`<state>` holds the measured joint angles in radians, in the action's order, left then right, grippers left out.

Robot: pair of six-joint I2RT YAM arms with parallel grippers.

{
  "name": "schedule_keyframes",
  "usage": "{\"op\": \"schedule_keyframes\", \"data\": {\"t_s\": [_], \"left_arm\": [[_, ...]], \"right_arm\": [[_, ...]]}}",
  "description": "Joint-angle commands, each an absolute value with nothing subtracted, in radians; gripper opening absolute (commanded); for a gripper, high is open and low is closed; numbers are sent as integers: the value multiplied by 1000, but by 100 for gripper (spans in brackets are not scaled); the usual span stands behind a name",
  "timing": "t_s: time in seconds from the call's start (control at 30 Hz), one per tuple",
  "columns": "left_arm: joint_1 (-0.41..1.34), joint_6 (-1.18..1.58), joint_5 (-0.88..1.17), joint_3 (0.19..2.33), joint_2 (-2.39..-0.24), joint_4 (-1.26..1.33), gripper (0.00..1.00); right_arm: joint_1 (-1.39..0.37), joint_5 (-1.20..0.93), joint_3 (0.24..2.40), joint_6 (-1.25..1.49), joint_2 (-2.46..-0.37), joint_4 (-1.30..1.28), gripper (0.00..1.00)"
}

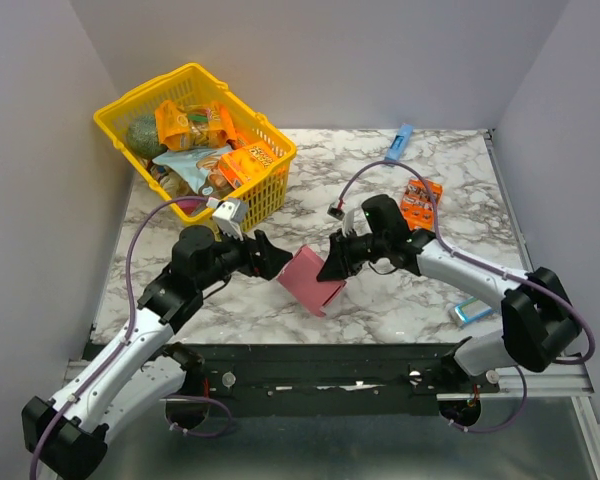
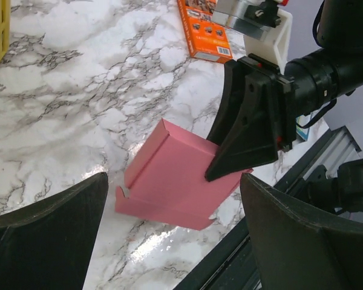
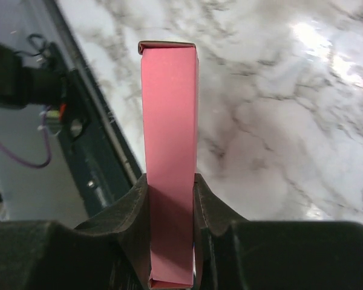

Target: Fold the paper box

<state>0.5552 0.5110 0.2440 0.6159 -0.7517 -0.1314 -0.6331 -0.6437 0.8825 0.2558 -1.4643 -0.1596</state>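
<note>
Pink paper box (image 1: 310, 280) sits near the centre of the marble table (image 1: 420, 290), between the 2 arms, opened out with some depth and tilted up on its right side. The right gripper (image 1: 332, 268) is clamped on the box's right end. The right wrist view shows 1 finger (image 3: 133, 211) pressed to each face, with the box (image 3: 169, 115) standing edge-on between them. The left gripper (image 1: 277, 262) is spread wide at the box's left edge. In the left wrist view both of its fingers (image 2: 54, 229) stand clear of the card (image 2: 169, 187) and hold nothing. Whether the box's lower edge rests on the table cannot be told. An orange snack box (image 1: 420, 203) lies far right, and a yellow basket (image 1: 150, 92) stands far left.
</note>
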Motion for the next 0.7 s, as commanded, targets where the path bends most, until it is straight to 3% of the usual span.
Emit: {"op": "schedule_keyframes", "data": {"t_s": [0.0, 0.17, 0.33, 0.67], "left_arm": [[505, 428, 405, 673, -752, -252, 99], [468, 410, 468, 687, -756, -261, 99], [462, 440, 694, 649, -796, -184, 99], [462, 459, 879, 626, -827, -123, 97]], "right_arm": [[-627, -905, 914, 167, -1398, -236, 24], [-627, -1045, 919, 153, -1329, -252, 24], [-627, -1129, 934, 146, -1289, -273, 24], [-629, -1149, 951, 140, -1307, -294, 25]]}}
